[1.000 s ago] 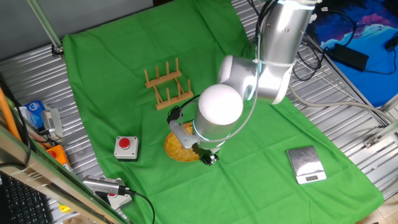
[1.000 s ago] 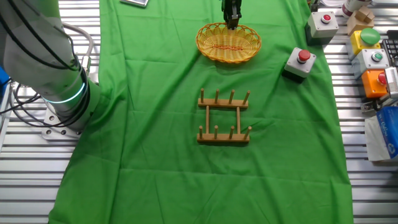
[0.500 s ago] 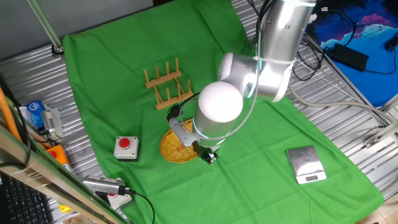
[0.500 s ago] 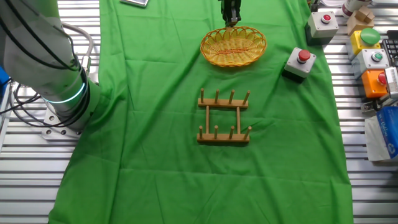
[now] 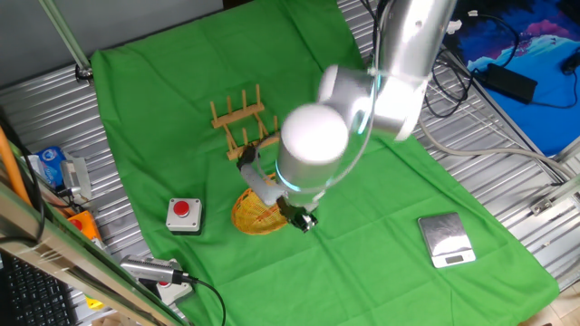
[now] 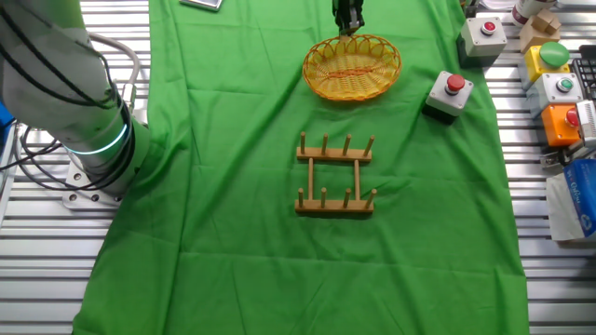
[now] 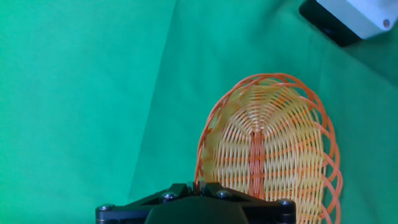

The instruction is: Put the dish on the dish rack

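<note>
The dish [image 6: 352,67] is a yellow woven wicker basket-plate with orange-red streaks. It hangs tilted just above the green cloth, held by its far rim. In the one fixed view the dish [image 5: 254,214] shows under the arm. My gripper [image 6: 349,19] is shut on the dish's rim; in the hand view the gripper [image 7: 198,185] pinches the rim of the dish [image 7: 273,155]. The wooden dish rack [image 6: 335,175] with upright pegs stands apart from the dish, nearer the cloth's middle; it also shows in the one fixed view [image 5: 245,122].
A grey box with a red button [image 6: 449,93] sits left of the dish in the one fixed view [image 5: 184,214], right of it in the other. More button boxes [image 6: 559,88] line the right edge. A small scale [image 5: 446,240] lies on the cloth. The arm's base [image 6: 84,140] stands at the left.
The gripper has lifted the dish by its rim and carried it slightly right in the other fixed view; the dish now tilts more. The arm has swung a little toward the rack.
</note>
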Controlling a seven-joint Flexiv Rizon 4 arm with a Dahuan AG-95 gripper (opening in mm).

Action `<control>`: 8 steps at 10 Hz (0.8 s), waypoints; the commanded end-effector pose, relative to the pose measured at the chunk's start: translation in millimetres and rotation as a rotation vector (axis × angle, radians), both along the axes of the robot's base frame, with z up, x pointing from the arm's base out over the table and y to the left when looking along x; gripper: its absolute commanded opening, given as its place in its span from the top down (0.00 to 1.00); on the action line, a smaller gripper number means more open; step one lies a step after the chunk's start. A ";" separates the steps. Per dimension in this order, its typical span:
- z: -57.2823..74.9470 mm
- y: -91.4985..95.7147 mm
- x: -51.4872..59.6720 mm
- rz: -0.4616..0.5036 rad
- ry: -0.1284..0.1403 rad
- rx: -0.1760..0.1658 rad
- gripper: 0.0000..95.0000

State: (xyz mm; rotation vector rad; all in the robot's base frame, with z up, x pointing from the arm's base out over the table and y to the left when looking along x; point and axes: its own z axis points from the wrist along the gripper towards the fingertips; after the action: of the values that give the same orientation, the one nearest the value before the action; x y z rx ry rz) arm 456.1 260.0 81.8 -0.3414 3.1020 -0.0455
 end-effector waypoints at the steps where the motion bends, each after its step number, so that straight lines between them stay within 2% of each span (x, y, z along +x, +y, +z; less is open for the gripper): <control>1: 29.7 -0.8 -4.6 0.023 0.029 0.130 1.00; 2: 40.5 -2.2 -7.8 0.030 0.042 0.178 1.00; 4: 59.3 -4.4 -14.7 0.047 0.053 0.219 1.00; 5: 75.0 -7.6 -20.1 0.063 0.058 0.231 1.00; 6: 84.6 -14.3 -20.2 0.082 0.064 0.233 1.00; 8: 97.3 -25.2 -12.8 0.119 0.090 0.236 1.00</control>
State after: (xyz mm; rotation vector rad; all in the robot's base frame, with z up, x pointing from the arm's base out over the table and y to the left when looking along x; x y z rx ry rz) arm 439.4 234.5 178.5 -0.5174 3.1148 0.3409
